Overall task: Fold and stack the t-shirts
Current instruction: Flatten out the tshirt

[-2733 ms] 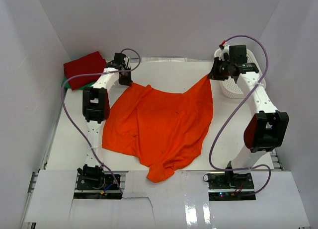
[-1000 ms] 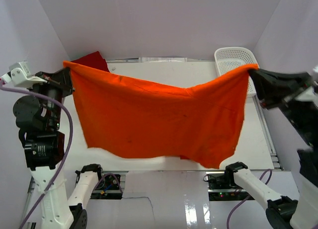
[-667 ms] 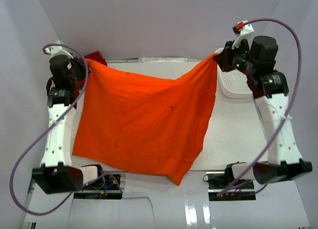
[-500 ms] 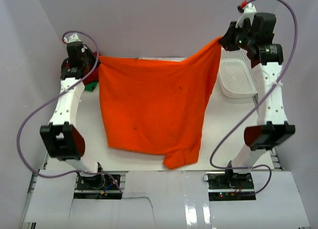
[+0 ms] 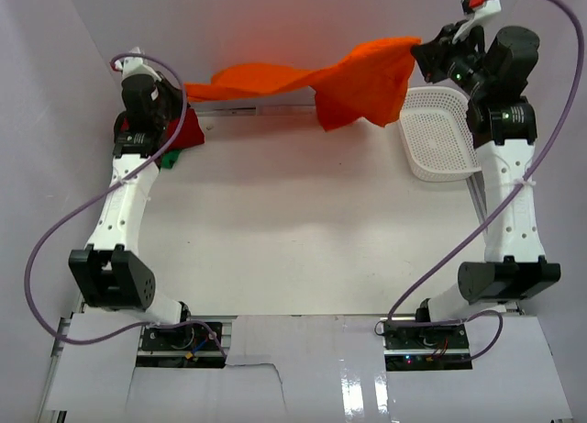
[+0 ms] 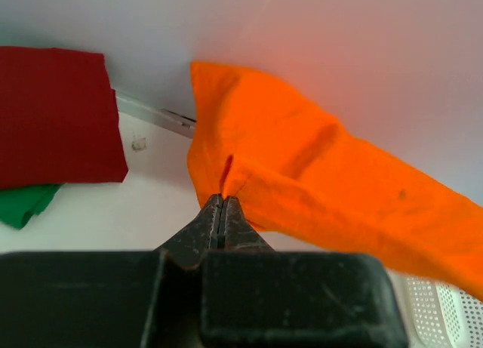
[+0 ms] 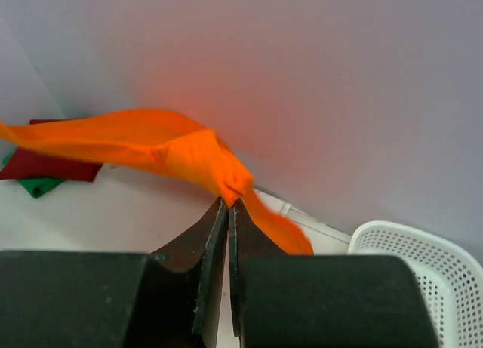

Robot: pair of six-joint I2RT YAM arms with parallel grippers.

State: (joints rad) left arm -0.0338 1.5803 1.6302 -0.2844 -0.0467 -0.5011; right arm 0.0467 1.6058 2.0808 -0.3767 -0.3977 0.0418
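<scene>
Two arms, overhead view: both are raised at the far edge of the table (image 5: 303,230), with the orange t-shirt (image 5: 353,74) strung in the air between their jaws.
Left end, overhead: the left gripper (image 5: 181,97) is clamped on one corner of the cloth; the red t-shirt (image 5: 190,134) and a sliver of the green t-shirt (image 5: 168,157) lie just below and beside it.
Right end, overhead: the right gripper (image 5: 420,51) pinches the other corner; a bunched lobe of cloth sags just inboard of its jaws, and the basket (image 5: 440,139) sits below them.
Left wrist view: the jaws are closed tight on a small fold of orange t-shirt (image 6: 317,182), which streams away ahead and to the right of the tips. The folded red t-shirt (image 6: 56,114) lies off to the left, the green t-shirt (image 6: 26,204) peeking out under it.
Right wrist view: the jaws are shut on a puckered corner of orange t-shirt (image 7: 151,144), which runs off to the left of the tips. The basket (image 7: 411,265) is low on the right.
Handling: I'd judge the shirt light, limp and quick to billow. It holds no shape of its own and sags wherever it is unsupported.
Where to hold: corners or hem edges, one per gripper and kept well apart, so the cloth lands flat rather than bunched.
Task stage: by my reading red and green are already stacked; orange is not yet laid out.
</scene>
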